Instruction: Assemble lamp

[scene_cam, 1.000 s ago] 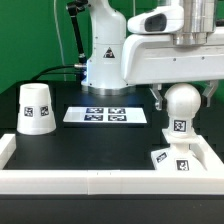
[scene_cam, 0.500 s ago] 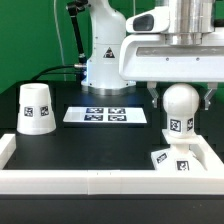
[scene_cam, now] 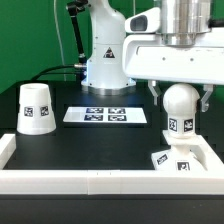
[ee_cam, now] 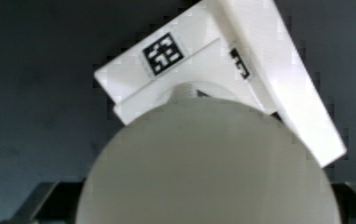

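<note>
The bulb (scene_cam: 180, 103) stands upright at the exterior view's right, its ball top between my fingers and its tagged stem pointing down. My gripper (scene_cam: 180, 95) is shut on the ball from both sides. Directly beneath lies the raised base (scene_cam: 166, 158) with sloping sides, in the right front corner against the white wall. In the wrist view the bulb (ee_cam: 201, 165) fills the space between the two dark fingers of the gripper (ee_cam: 196, 205), and the base (ee_cam: 193, 55) shows below it with one tag facing up. The shade (scene_cam: 36, 108) stands apart at the exterior view's left.
The marker board (scene_cam: 105, 115) lies flat on the black table behind the middle. A white wall (scene_cam: 80, 182) borders the table at the front and sides. The arm's own white pedestal (scene_cam: 100, 55) rises at the back.
The hand and the bulb have turned in place. Shade, base and marker board have not moved.
</note>
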`<state>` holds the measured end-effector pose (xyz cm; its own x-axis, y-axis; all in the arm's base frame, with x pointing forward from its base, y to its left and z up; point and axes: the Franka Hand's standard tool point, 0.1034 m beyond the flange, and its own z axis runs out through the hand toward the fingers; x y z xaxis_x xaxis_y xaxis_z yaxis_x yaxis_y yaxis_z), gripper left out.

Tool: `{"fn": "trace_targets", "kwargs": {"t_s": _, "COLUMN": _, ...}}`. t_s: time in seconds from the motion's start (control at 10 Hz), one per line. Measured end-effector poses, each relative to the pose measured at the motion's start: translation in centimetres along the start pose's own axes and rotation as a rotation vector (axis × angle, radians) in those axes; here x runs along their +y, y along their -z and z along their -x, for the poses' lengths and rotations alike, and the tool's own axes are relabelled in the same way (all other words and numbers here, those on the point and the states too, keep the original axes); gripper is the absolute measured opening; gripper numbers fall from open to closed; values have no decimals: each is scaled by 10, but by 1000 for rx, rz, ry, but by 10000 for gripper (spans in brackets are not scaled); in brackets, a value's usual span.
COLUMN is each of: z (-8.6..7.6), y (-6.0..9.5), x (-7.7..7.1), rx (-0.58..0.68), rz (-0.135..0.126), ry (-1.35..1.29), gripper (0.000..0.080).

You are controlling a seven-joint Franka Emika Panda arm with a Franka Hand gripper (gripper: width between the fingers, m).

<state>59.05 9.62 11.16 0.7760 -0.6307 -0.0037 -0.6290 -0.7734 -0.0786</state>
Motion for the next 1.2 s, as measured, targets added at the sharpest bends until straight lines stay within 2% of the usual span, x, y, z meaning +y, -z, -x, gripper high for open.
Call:
{"fn": "trace_targets", "kwargs": {"t_s": 0.1, "z": 0, "y": 0, "x": 0, "rx": -15, "rz": -13, "ry": -146, "gripper": 579}}
{"fn": "trace_targets", "kwargs": {"t_s": 0.3, "z": 3, "y": 0, "x": 0, "rx": -55, "rz": -20, "ry": -405, "gripper": 579}}
{"fn": "trace_targets", "kwargs": {"t_s": 0.7, "z": 5, "y": -2, "x": -2, "rx": -116, "rz": -40, "ry": -773, "gripper": 579}}
{"fn": "trace_targets", "kwargs": {"t_s": 0.9, "z": 4, "y": -2, "x": -2, "rx": -117, "rz": -42, "ry": -827, "gripper": 579}}
{"fn": "trace_targets", "kwargs": {"t_s": 1.1, "z": 7, "y": -2, "x": -5, "rx": -137, "rz": -40, "ry": -1007, "gripper": 579}}
{"fn": "trace_targets", "kwargs": {"t_s": 1.2, "z": 8, "y": -2, "x": -5, "rx": -136, "rz": -40, "ry": -985, "gripper": 669}}
